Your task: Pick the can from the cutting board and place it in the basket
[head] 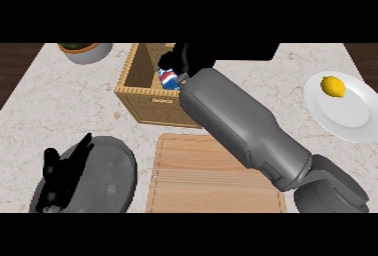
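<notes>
Counter: pale marbled stone (66,105) fills most of what we see, with dark wood strips at the far left and right edges.
Basket: we see a woven wicker basket (151,102) standing at the upper middle of the counter, just beyond the cutting board.
Cutting board: a light wooden board (199,185) lies at the lower middle – its top carries nothing that we can see.
Can: a blue, white and red can (169,79) sits inside the basket, near its right side, partly hidden by the right hand.
Right hand: the black hand (181,59) reaches over the basket on a long grey forearm that crosses the board; we see its fingers close to the top of the can.
Left hand: the other black hand (59,172) shows at the lower left, fingers straight and pointing up, resting over a grey round lid.
Grey lid: a dark grey disc (111,175) lies left of the board.
Plate: a white plate (351,112) sits at the right edge – a yellow lemon (334,86) lies on it.
Pot: a plant pot (92,54) stands at the upper left, a green plant in it.
</notes>
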